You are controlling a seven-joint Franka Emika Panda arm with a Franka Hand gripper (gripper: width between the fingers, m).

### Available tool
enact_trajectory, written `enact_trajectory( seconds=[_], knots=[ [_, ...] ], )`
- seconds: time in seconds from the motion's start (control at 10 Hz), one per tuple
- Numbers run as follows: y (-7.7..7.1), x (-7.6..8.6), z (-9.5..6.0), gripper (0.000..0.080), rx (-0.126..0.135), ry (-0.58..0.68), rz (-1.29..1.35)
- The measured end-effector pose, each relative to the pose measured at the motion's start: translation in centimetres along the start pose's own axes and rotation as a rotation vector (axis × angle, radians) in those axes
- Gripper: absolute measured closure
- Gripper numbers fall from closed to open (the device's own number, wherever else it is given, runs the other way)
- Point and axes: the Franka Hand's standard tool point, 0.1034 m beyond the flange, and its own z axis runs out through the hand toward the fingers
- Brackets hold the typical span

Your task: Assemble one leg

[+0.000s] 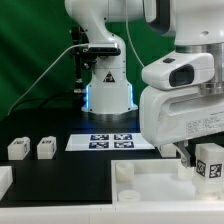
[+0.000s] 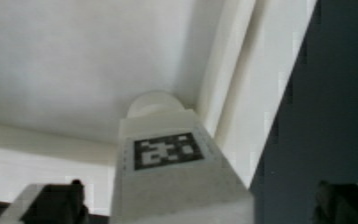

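Observation:
A leg (image 1: 209,162), a small white block with a black-and-white tag, stands upright at the exterior view's right, on the corner of the large white square part (image 1: 150,187). My gripper (image 1: 200,157) hangs over it with its fingers on either side. In the wrist view the leg (image 2: 172,160) rises between the two dark fingertips (image 2: 55,204), with a gap on each side. The jaws stand open and do not touch it. The large white part's surface (image 2: 60,80) and raised rim lie behind the leg.
Two more legs (image 1: 17,148) (image 1: 45,148) lie on the black table at the exterior view's left. The marker board (image 1: 110,141) lies in front of the robot base. Another white part (image 1: 5,181) sits at the left edge. Dark table (image 2: 336,90) borders the large part.

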Motion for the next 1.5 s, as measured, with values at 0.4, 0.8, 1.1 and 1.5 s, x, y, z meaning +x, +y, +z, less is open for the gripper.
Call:
enact_trajectory(
  seconds=[0.4,0.8,1.1,1.5],
  knots=[
    [0.04,-0.01,0.03,0.0486,-0.001,0.000,-0.001],
    [0.32,0.01,0.08,0.0497,-0.002,0.005,0.021],
    [0.68,0.09,0.26,0.0503,0.021,0.100,0.379],
    [0.35,-0.24,0.40,0.0502,0.048,0.127,0.760]
  ],
)
